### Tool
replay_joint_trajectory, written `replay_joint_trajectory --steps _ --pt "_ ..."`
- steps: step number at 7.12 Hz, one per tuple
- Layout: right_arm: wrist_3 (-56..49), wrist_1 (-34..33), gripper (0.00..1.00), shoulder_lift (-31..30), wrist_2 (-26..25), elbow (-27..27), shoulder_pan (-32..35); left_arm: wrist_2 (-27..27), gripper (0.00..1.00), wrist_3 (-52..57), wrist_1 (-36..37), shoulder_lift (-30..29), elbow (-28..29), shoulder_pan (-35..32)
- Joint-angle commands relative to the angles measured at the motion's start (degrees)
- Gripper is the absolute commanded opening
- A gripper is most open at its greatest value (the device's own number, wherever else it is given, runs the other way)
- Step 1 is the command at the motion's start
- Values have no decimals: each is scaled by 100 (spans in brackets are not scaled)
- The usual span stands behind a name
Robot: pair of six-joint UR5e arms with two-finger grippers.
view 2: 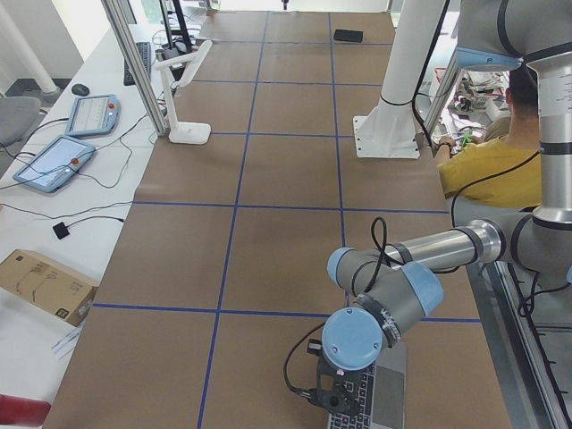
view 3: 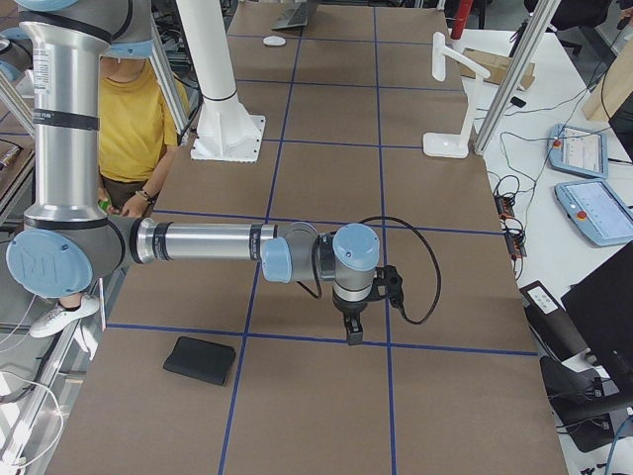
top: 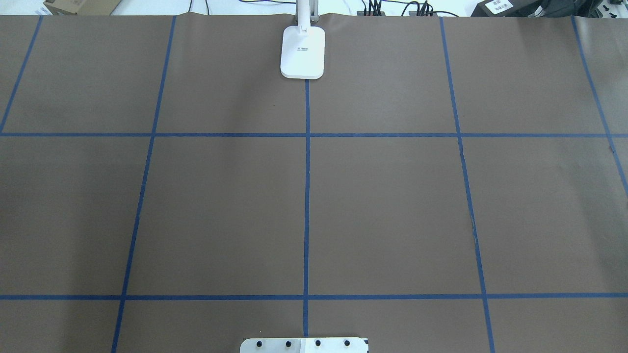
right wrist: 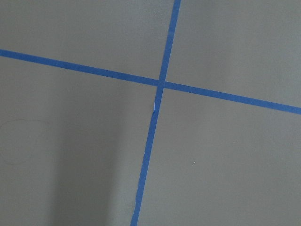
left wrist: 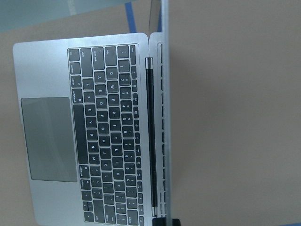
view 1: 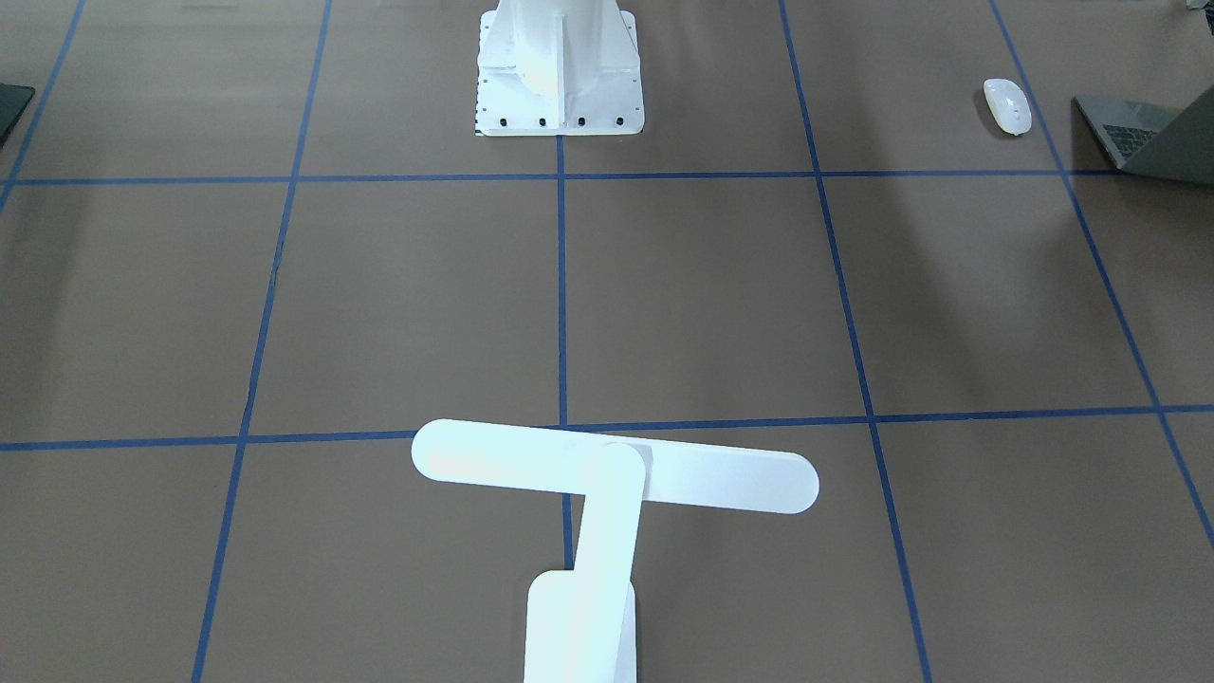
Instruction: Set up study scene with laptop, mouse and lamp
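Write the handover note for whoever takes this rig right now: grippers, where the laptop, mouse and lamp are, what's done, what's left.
Left gripper: holding the laptop by its edge at the table's left end. Nearly shut.
Right gripper: points down above bare table toward the right end, nothing visible in it. State cannot be told.
Laptop: open, screen upright.
Mouse: beside the laptop on its centre side, not touching.
Lamp: upright at the far edge's middle, opposite the pedestal.
Done: nothing is grouped yet.
Left: probably bring laptop, mouse and lamp together.
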Motion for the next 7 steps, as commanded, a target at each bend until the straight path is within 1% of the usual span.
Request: replay_joint_trajectory --steps 1,2,3,5,7 --pt "8 -3 100 0 3 -24 1 -263 0 -6 131 -781 -11 135" --pt "17 -3 100 0 3 -32 -7 -386 0 -6 131 -1063 7 406" --pt "26 -3 100 8 12 -41 -7 -422 0 -276 122 -1379 -2 696" --pt "34 -11 100 9 12 -50 -7 -694 0 -1241 122 -2065 -11 1206" --pt "26 -11 100 0 12 -68 -7 -975 0 -2636 113 -2837 -19 1716"
